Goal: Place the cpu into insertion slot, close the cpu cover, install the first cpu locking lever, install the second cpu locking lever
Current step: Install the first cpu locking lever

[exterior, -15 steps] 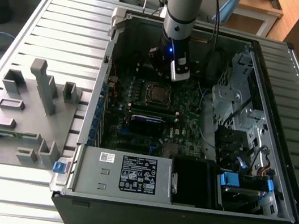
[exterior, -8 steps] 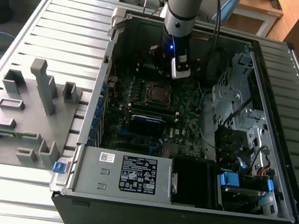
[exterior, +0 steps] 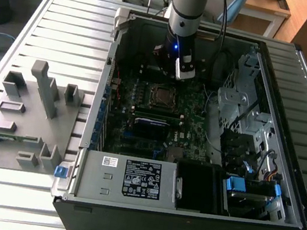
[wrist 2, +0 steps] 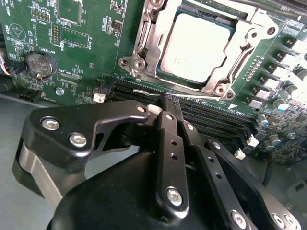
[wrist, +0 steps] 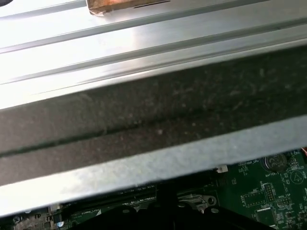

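Slatted metal table point(exterior: 69, 18) carried an open black computer case point(exterior: 182, 226), with a grey fixture point(exterior: 22, 122) lying just beside the case on the exterior view's left. A power supply point(exterior: 125, 178) filled the left part of the case's near edge.

The green motherboard point(wrist 2: 81, 57) lay flat on the case floor. The arm point(exterior: 186, 8) descended almost vertically into the case from the far edge, wrist downward. The gripper point(wrist 2: 171, 101) pointed at the board, on the side of the socket away from the power supply. Its two black fingers point(wrist 2: 165, 139) were pressed together with nothing seen between them. The tips stood over the black slots point(wrist 2: 216, 117) just beside the socket; contact could not be determined.

The cpu cover point(wrist 2: 146, 45) lay down flat around the socket, its window framing the chip. The cpu point(wrist 2: 199, 48) sat seated in the socket, midway across the board and nearer the edge away from the power supply. Its metal top faced up out of the case. Being square, it showed no long axis. Lever positions could not be determined.
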`<state>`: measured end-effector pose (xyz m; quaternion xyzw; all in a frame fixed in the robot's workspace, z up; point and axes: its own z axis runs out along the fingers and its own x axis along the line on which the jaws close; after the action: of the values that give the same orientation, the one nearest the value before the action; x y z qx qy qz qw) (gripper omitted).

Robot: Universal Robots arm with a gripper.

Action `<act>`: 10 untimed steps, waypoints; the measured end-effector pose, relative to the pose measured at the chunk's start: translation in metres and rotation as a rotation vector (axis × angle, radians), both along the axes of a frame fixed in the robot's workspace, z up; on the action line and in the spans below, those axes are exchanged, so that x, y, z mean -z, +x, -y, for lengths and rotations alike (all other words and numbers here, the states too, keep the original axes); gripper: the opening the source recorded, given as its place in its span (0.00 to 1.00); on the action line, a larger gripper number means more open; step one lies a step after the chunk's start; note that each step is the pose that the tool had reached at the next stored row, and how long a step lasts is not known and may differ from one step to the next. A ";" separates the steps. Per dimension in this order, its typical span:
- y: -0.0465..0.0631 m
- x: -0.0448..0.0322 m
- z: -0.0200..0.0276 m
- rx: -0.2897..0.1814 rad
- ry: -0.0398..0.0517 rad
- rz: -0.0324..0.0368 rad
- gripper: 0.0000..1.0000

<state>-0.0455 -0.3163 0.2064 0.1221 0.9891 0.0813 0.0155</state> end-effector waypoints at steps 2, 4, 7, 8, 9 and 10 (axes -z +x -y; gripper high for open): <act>0.000 0.0000 0.0000 0.018 0.0006 0.0000 0.10; 0.000 0.0000 0.0000 0.030 0.0012 0.0000 0.10; 0.000 -0.0001 -0.0002 0.032 0.0009 -0.0001 0.10; 0.000 -0.0001 -0.0005 0.033 0.0008 -0.0002 0.10; 0.000 -0.0001 -0.0006 0.033 0.0009 -0.0002 0.10; 0.000 -0.0001 -0.0008 0.032 0.0010 -0.0002 0.10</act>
<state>-0.0456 -0.3155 0.2065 0.1382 0.9869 0.0815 0.0167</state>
